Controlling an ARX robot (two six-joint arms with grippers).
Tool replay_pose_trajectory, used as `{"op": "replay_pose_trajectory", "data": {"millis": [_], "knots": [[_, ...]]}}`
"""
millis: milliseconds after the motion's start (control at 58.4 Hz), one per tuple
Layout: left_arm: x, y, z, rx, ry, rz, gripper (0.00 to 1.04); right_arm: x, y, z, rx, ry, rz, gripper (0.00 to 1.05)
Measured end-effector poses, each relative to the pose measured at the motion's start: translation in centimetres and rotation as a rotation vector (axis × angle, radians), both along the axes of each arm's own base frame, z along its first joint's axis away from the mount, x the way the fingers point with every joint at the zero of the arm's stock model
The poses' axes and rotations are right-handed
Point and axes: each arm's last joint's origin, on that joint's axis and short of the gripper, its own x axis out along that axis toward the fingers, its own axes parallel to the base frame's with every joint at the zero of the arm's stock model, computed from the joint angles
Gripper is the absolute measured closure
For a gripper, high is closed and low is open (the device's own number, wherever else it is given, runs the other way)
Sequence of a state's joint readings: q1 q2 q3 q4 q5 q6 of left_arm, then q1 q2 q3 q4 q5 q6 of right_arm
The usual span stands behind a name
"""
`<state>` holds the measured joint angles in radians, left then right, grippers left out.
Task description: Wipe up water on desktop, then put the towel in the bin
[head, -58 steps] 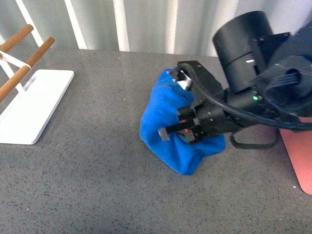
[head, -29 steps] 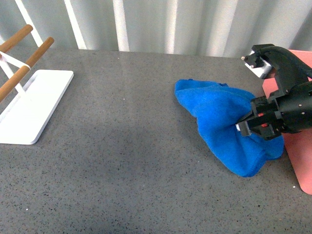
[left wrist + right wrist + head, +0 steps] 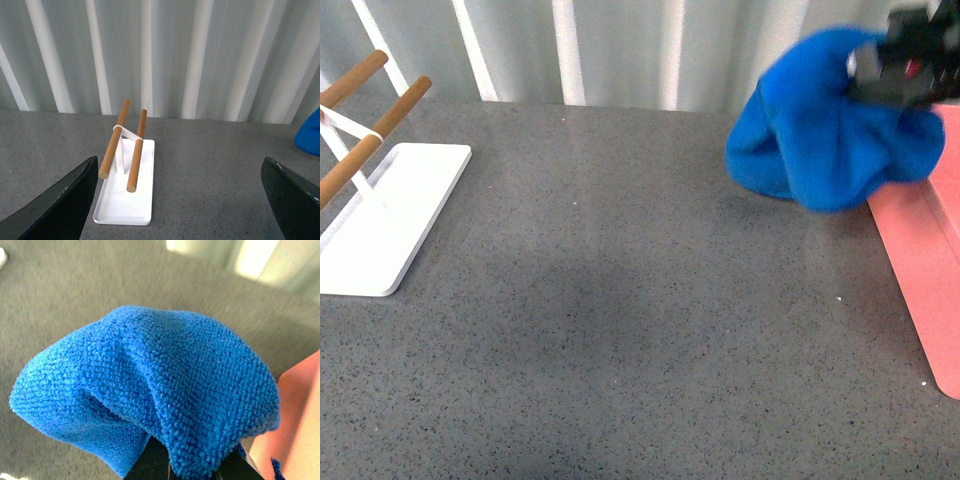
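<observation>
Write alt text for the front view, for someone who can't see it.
The right gripper holds a bunched blue towel above the speckled grey desktop, next to the pink bin at the right edge. A white rack with wooden rods stands at far left.

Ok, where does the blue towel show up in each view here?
Front view: towel held up at upper right, beside the bin.
Left wrist view: only a blue sliver at the picture's edge, away from the rack.
Right wrist view: fills the middle, bin beside it.
Shared landmark: the speckled desktop, in all three.
</observation>
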<state>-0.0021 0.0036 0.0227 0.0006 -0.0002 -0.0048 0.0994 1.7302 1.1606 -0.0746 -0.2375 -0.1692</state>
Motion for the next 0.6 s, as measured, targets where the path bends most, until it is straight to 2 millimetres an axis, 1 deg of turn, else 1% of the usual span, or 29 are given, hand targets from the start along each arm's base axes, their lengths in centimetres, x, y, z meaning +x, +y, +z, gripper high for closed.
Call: {"op": "replay_pose_trajectory", "data": {"millis": [69, 120, 171, 240, 308, 377, 463, 531, 600], "knots": [[0.0, 0.0, 0.0, 0.0, 0.0, 0.0, 0.07, 0.3, -0.8, 2.4, 0.002, -0.054, -0.028, 1.0], [0.0, 0.0, 0.0, 0.0, 0.0, 0.0, 0.07, 0.3, -1.5, 3.8, 0.004, -0.086, -0.044, 1.0], [0.0, 0.0, 0.0, 0.0, 0.0, 0.0, 0.07, 0.3, -2.4, 5.5, 0.007, -0.127, -0.07, 1.0], [0.0, 0.0, 0.0, 0.0, 0.0, 0.0, 0.07, 0.1, -3.7, 7.1, 0.025, -0.156, -0.102, 1.0], [0.0, 0.0, 0.0, 0.0, 0.0, 0.0, 0.07, -0.3, -5.2, 8.2, 0.036, -0.171, -0.148, 1.0], [0.0, 0.0, 0.0, 0.0, 0.0, 0.0, 0.07, -0.7, -6.8, 8.7, 0.042, -0.16, -0.196, 1.0], [0.0, 0.0, 0.0, 0.0, 0.0, 0.0, 0.07, -1.1, -8.4, 8.5, 0.048, -0.123, -0.243, 1.0], [0.0, 0.0, 0.0, 0.0, 0.0, 0.0, 0.07, -1.3, -9.8, 7.9, 0.051, -0.08, -0.278, 1.0], [0.0, 0.0, 0.0, 0.0, 0.0, 0.0, 0.07, -1.2, -11.6, 6.3, 0.051, 0.012, -0.334, 1.0]]}}
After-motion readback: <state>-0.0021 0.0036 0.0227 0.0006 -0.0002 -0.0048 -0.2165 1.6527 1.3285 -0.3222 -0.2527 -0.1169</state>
